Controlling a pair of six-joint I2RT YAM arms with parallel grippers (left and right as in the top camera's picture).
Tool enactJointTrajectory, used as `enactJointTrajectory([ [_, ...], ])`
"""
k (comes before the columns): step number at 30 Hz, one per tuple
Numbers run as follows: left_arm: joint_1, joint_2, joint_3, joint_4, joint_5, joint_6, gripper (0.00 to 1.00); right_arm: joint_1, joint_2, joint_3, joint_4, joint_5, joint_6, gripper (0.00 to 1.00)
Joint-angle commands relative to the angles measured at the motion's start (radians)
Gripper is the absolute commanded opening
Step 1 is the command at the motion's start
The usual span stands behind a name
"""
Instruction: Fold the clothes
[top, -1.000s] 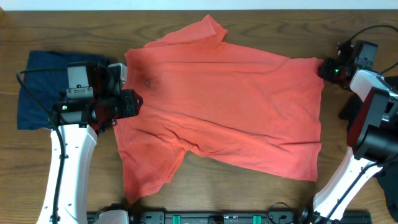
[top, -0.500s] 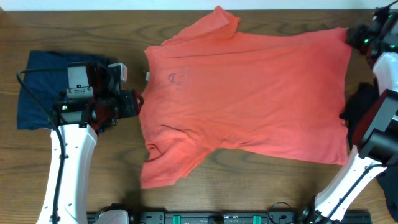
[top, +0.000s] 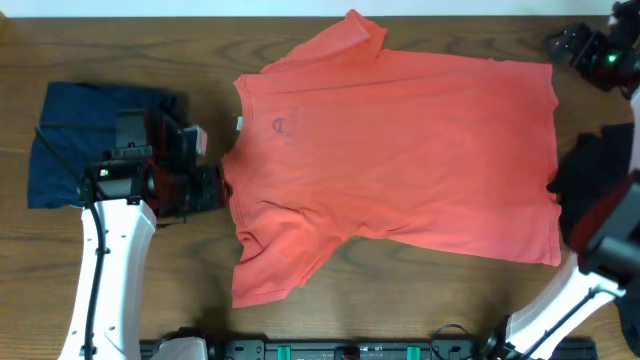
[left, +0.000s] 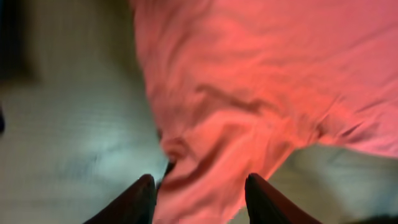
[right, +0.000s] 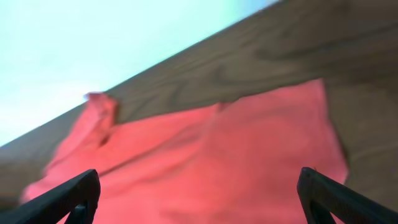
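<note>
One coral-red T-shirt (top: 400, 150), one navy garment (top: 70, 140), one black garment (top: 578, 175), two robot arms (top: 100, 270)

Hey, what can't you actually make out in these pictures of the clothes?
Black garment: overhead, right arm and frame edge hide most.
Navy garment: overhead, left arm covers its right side.
Left gripper: left wrist view blurred; whether it grips the coral T-shirt is unclear.
</note>
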Motion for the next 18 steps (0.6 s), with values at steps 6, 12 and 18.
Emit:
enactJointTrajectory([
  [6, -0.002, 0.021, -0.211, -0.044, -0.037, -0.043, 0.49, 0.033, -0.216, 0.028, -0.291, -0.074, -0.044, 0.99],
  [12, -0.002, 0.021, -0.420, 0.112, 0.005, -0.076, 0.49, 0.075, -0.219, 0.008, -0.502, -0.045, -0.072, 0.99],
  [18, -0.002, 0.025, -0.530, 0.345, 0.005, -0.119, 0.53, 0.136, -0.219, -0.058, -0.555, 0.067, -0.083, 0.99],
])
